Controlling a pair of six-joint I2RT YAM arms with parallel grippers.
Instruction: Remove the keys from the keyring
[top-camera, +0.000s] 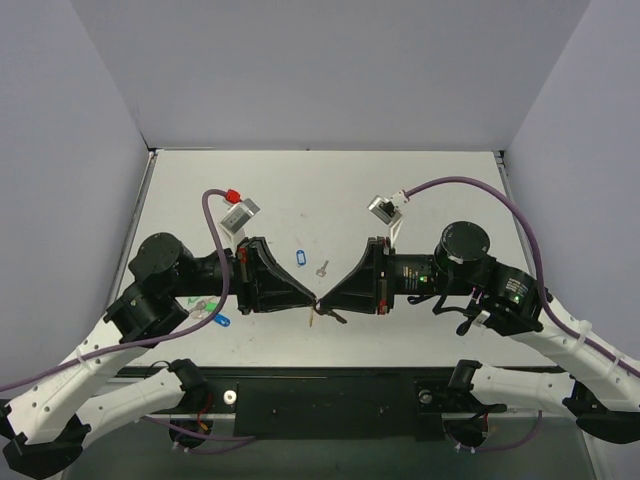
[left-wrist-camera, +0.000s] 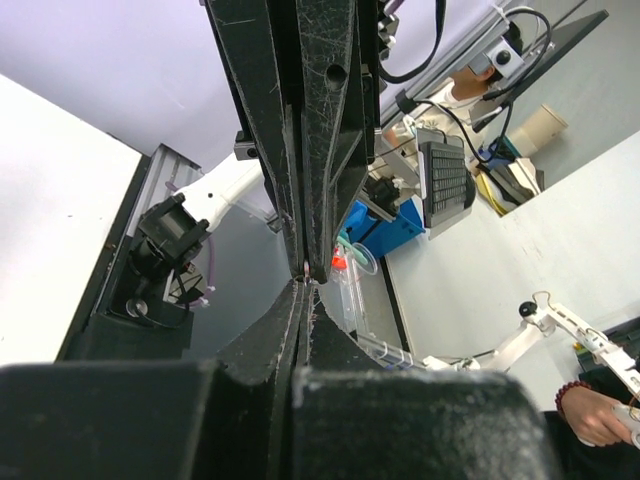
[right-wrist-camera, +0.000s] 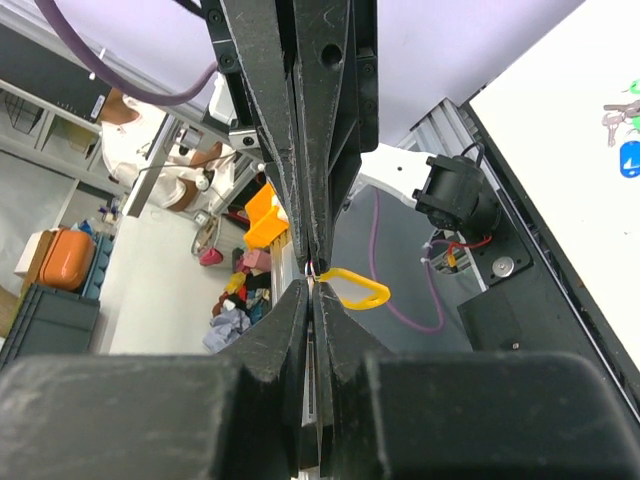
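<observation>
My two grippers meet tip to tip above the table's near middle: left gripper, right gripper. Both are shut. The keyring's yellow tag hangs from a thin metal ring pinched right where the tips meet. In the top view the tag dangles just below the tips. A dark key sticks out under my right gripper. A silver strip shows between my right gripper's jaws, likely that key. In the left wrist view my left gripper is shut on the ring.
A blue tag and a loose silver key lie on the white table behind the grippers. A green tag, a blue tag and keys lie by the left arm; they also show in the right wrist view.
</observation>
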